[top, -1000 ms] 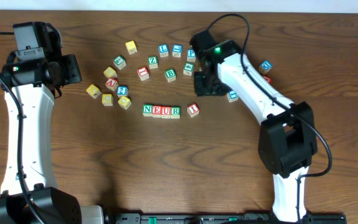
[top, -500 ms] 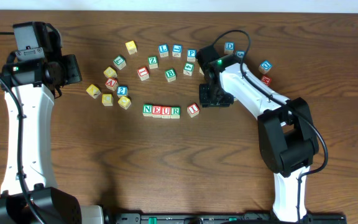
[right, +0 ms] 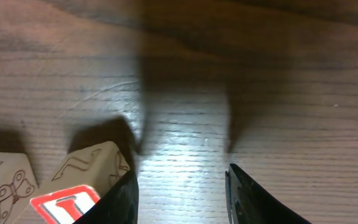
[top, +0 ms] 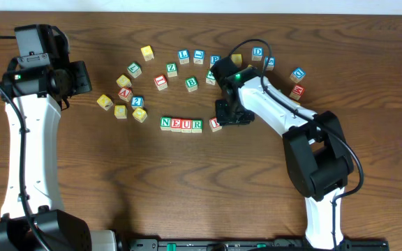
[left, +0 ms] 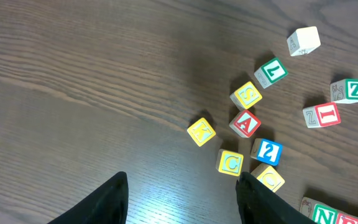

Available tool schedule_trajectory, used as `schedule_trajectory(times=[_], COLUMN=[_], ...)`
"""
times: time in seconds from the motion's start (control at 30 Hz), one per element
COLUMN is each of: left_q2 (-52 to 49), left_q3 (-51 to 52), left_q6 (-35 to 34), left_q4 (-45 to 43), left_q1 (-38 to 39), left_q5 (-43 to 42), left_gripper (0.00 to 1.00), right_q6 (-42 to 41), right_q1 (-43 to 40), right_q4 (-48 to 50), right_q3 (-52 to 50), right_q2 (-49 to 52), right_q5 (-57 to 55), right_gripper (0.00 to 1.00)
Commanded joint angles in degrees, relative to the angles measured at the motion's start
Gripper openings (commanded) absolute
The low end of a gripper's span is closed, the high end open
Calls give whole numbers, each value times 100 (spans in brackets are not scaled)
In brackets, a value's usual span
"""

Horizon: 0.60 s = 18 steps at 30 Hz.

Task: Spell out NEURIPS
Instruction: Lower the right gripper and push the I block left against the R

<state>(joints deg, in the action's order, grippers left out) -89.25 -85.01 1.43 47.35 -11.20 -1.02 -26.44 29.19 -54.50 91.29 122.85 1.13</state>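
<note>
We see the left gripper (left: pixel 182 186) at the bottom edge, its two dark fingers well apart, only table (left: pixel 73 74) between them. To the right a red A cube (left: pixel 245 122) lies among yellow S (left: pixel 247 95), K (left: pixel 201 131) and C (left: pixel 230 162) cubes. A green N cube (left: pixel 319 216) is cut by the lower edge.

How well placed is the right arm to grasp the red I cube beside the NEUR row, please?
Probably yes, after a small sideways shift: the right gripper hangs open right beside the red I cube, which sits just outside its fingers, not between them.
</note>
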Motion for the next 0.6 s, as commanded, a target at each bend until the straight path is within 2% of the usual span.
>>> schedule_trajectory(times=[0.0,0.3,0.57], left_q2=[-66,-66,-66], left_q3=[-55,-55,-55], left_q6=[-28,-177,-177], left_q4=[-4,-4,-4], left_q1=[-9,-9,-9], left_q5=[-4,-4,-4], left_gripper=[55,55,55], right_q6=[37,15,-595], right_q1=[57,203,354], right_q4=[9,13,-48], right_q3=[-55,-55,-57], right_q2=[-85,-85,-85], right_q5=[13,142,229], right_gripper=[41,41,41])
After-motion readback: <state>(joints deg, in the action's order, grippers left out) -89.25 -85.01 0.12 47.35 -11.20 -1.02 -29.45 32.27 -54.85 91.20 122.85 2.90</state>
